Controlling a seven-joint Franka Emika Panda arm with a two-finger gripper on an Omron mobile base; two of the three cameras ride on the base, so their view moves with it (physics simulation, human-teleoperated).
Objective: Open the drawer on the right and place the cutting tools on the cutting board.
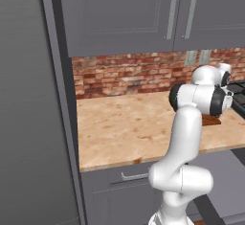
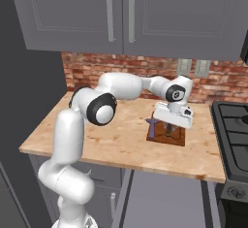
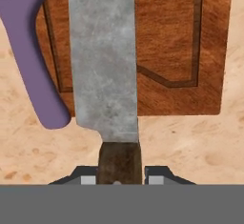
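Note:
My gripper (image 3: 119,178) is shut on the dark brown handle of a knife (image 3: 102,66), one of the cutting tools. Its grey blade reaches out over the cutting board (image 3: 176,42). A second cutting tool, with a curved lilac-purple handle (image 3: 33,61), lies partly on the board's left edge and partly on the counter. In the right base view the gripper (image 2: 172,125) hangs just above the cutting board (image 2: 167,138), with the purple tool (image 2: 151,127) at the board's left side. Below the counter the drawer (image 2: 164,198) stands pulled out. A corner of the cutting board (image 1: 211,119) shows behind my arm.
The pale wooden countertop (image 2: 97,139) stretches to the left of the board. A black stove (image 2: 235,130) borders it on the right. A brick wall and grey upper cabinets (image 2: 121,13) stand behind. A smaller drawer front (image 1: 134,175) with a silver handle sits under the counter.

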